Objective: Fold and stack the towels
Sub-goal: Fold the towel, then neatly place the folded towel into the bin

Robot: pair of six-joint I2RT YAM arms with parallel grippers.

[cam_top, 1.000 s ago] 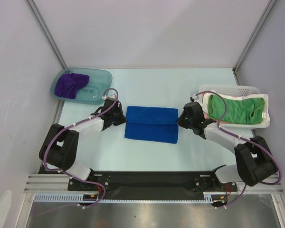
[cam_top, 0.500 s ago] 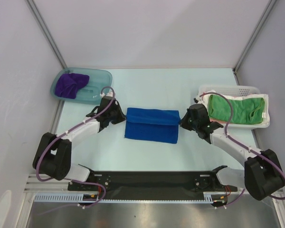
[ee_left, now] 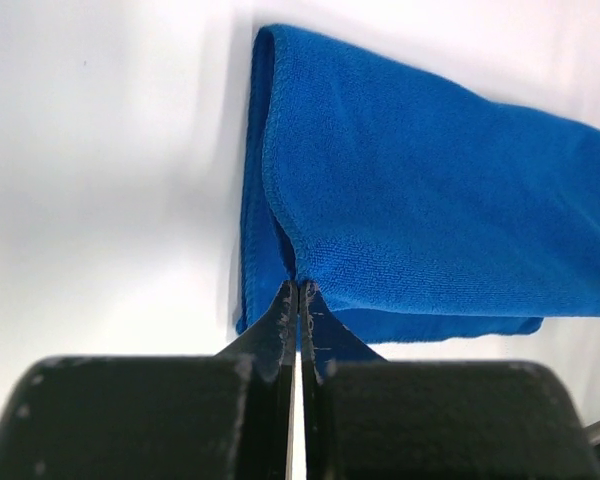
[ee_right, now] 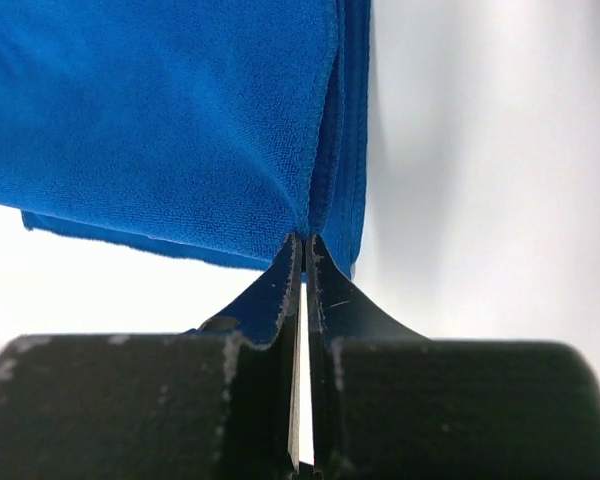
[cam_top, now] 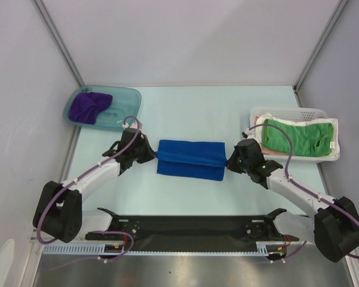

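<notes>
My L gripper (ee_left: 298, 290) is pinched shut on the left edge of the blue towel (cam_top: 190, 158). My R gripper (ee_right: 306, 240) is pinched shut on its right edge. The towel lies on the table (cam_top: 185, 113), between both arms.

Procedure: lift both ends level w/ equal tension, then align edges before laying down.

Qty: more than 3 towels, among them:
- 1 blue
- 1 green towel (cam_top: 296, 136) in white basket (cam_top: 329, 156)
- 1 purple towel (cam_top: 88, 106) in teal tub (cam_top: 129, 98)

Folded blue towel (cam_top: 189, 159) lies centre, purple towel (cam_top: 88, 106) bunched far-left, green towel (cam_top: 296, 136) spread right.
</notes>
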